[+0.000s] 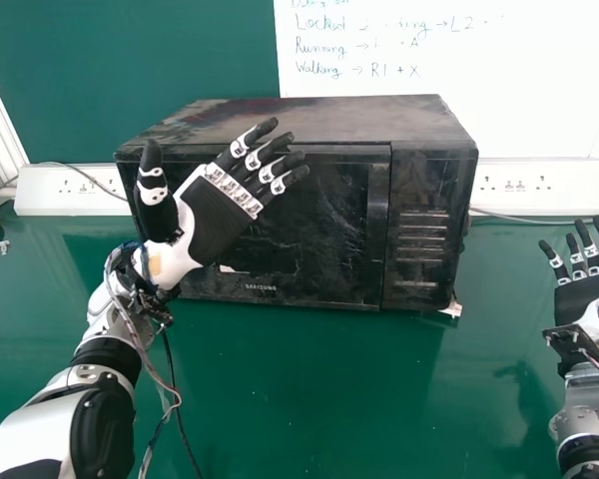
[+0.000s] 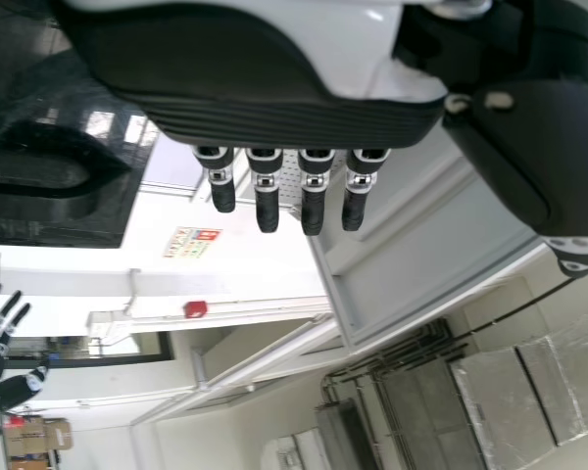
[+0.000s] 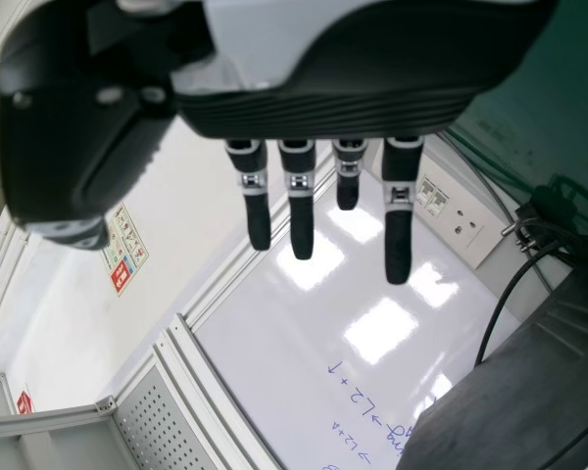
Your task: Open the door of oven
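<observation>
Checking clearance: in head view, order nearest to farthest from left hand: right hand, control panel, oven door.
1. Oven door, behind the left hand
2. Control panel, right of the door
3. Right hand, view's right edge

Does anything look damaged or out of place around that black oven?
A pale, ragged scrap pokes out by the bottom front right corner of the oven, odd beside its dark body. The door also looks smudged and streaked, perhaps just wear.
</observation>
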You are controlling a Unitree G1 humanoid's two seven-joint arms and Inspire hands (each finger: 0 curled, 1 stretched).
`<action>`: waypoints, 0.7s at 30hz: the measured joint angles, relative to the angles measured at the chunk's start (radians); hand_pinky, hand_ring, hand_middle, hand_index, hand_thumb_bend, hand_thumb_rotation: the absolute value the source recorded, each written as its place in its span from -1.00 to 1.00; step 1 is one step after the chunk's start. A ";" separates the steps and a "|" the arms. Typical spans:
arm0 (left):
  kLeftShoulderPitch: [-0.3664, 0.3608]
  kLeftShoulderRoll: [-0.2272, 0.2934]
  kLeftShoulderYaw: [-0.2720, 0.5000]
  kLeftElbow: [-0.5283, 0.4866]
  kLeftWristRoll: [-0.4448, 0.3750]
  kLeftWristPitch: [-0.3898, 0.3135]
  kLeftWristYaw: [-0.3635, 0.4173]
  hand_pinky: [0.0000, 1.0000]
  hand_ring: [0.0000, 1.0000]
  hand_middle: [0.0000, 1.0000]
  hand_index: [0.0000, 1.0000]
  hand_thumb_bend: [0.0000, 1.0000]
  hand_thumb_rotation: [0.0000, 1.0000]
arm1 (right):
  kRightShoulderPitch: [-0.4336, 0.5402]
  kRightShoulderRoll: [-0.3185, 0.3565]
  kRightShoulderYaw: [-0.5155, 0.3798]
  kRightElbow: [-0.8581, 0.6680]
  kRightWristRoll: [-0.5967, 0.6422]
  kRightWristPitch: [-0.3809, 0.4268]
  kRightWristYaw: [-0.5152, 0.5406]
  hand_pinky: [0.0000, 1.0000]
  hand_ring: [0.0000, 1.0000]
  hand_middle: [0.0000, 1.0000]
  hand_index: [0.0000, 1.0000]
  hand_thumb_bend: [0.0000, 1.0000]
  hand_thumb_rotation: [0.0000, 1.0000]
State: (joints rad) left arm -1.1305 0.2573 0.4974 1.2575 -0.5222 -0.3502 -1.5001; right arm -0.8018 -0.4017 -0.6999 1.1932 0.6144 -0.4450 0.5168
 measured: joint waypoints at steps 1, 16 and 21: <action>0.004 0.002 0.000 0.000 0.003 0.001 0.002 0.25 0.58 0.78 0.78 0.42 0.30 | 0.000 0.000 0.000 0.000 0.000 0.000 0.001 0.89 1.00 1.00 0.96 1.00 0.85; 0.007 0.011 -0.016 0.002 0.050 0.068 0.015 0.40 0.70 0.83 0.76 0.34 0.28 | 0.000 0.000 0.000 -0.001 0.000 -0.001 0.006 0.97 1.00 1.00 0.96 1.00 0.86; 0.007 0.011 -0.025 0.004 0.071 0.086 0.014 0.40 0.71 0.82 0.74 0.32 0.32 | 0.000 0.000 0.001 -0.001 0.000 -0.002 0.006 0.96 1.00 1.00 0.94 1.00 0.87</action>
State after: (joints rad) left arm -1.1231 0.2679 0.4722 1.2617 -0.4513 -0.2646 -1.4858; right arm -0.8018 -0.4015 -0.6992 1.1923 0.6140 -0.4469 0.5224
